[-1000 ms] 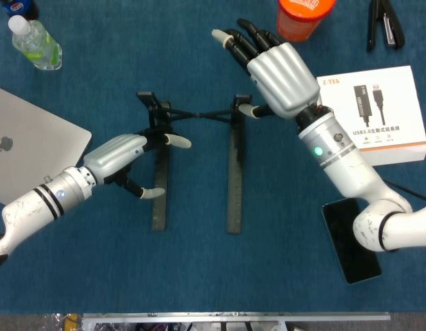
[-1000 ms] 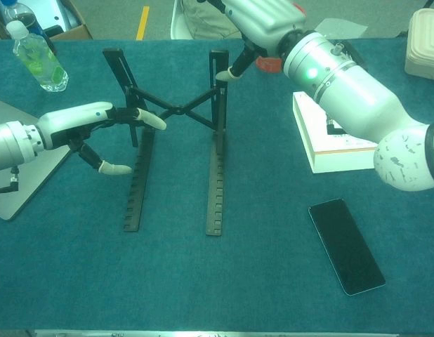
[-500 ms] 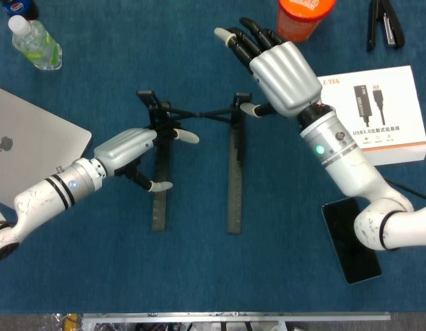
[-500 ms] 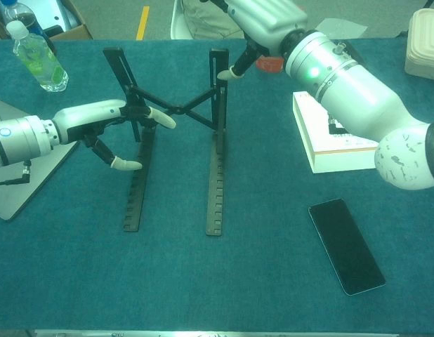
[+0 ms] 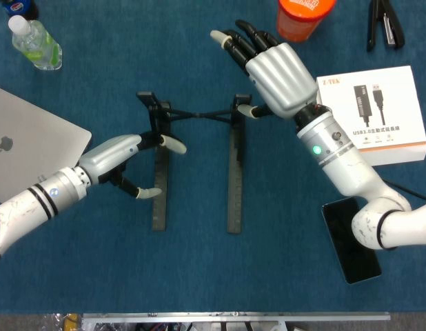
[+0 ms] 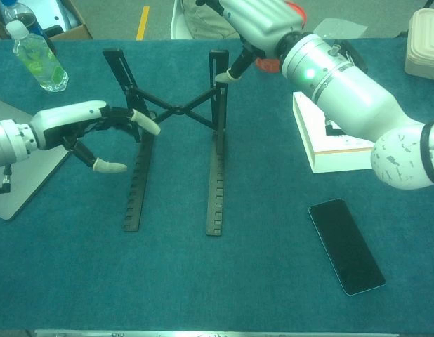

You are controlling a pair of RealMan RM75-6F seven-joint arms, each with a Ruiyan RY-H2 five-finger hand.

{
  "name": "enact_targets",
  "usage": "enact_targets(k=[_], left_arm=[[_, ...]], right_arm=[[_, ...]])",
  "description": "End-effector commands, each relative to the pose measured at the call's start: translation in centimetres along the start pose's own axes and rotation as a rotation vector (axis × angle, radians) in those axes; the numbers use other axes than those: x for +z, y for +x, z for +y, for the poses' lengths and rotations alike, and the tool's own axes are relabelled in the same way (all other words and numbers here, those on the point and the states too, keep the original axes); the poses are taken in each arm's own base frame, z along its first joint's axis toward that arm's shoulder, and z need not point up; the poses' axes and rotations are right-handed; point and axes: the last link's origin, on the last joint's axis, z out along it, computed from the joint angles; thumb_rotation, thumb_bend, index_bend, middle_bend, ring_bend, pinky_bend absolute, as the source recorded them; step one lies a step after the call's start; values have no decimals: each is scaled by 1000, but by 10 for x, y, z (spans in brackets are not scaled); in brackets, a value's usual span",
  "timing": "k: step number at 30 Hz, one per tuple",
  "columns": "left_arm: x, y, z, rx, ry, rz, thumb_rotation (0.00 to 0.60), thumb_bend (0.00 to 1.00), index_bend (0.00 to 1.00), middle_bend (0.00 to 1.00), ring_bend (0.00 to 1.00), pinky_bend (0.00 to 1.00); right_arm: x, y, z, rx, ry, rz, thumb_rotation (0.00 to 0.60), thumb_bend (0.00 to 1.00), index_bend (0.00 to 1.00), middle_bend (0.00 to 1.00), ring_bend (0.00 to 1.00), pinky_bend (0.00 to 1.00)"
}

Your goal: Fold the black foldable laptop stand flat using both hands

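Here both robot hands, left (image 5: 120,162) and right (image 5: 271,72), flank the laptop stand (image 5: 196,162), fingers spread.

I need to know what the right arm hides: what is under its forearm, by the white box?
In the head view the right forearm covers the near-left corner of the white box. The black phone lies below the elbow, its right side hidden. Anything else beneath cannot be seen.

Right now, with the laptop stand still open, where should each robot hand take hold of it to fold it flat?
Probably the two upright posts of the laptop stand, gripped from the outer sides. The crossed links between them look like a scissor joint, so pushing the posts together should close it. The left robot hand comes from the left, open; the right robot hand already sits by the right post's top.
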Motion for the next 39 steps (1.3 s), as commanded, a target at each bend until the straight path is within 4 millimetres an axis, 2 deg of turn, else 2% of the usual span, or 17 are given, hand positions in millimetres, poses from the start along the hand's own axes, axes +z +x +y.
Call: enact_targets(k=[1,4,16,22,26,31,37,39], left_arm=[[-7,0,-2,-51,18,-11,600,237,310,361,298,318],[-6,0,-3,-76,20,-18,600,237,327,426,367,375],[27,4,5,-332,-2,-59,600,237,328,437,368,376],[41,10,0,-358,0,-59,600,237,328,435,361,376],[48,14,-7,-359,13,-42,600,237,327,428,344,376],[49,17,-14,-366,18,-30,600,236,327,371,223,361],[49,21,-17,-358,13,-23,600,236,335,369,227,354],[50,22,-17,-354,8,-15,600,236,348,369,217,315]], right_arm=[[0,0,0,1,0,0,600,78,0,141,40,211],[0,0,1,-1,-1,-1,600,78,0,141,40,211],[1,-2,1,-4,-8,-5,600,78,0,141,40,211],[2,-1,0,-5,-5,-1,600,77,0,142,40,211],[2,0,0,-9,-4,0,600,78,0,141,40,211],[2,0,0,-11,-4,-3,600,78,0,141,40,211],[2,-2,-1,-14,-1,-6,600,78,0,141,40,211],[2,-2,-1,-14,0,-6,600,78,0,141,40,211]])
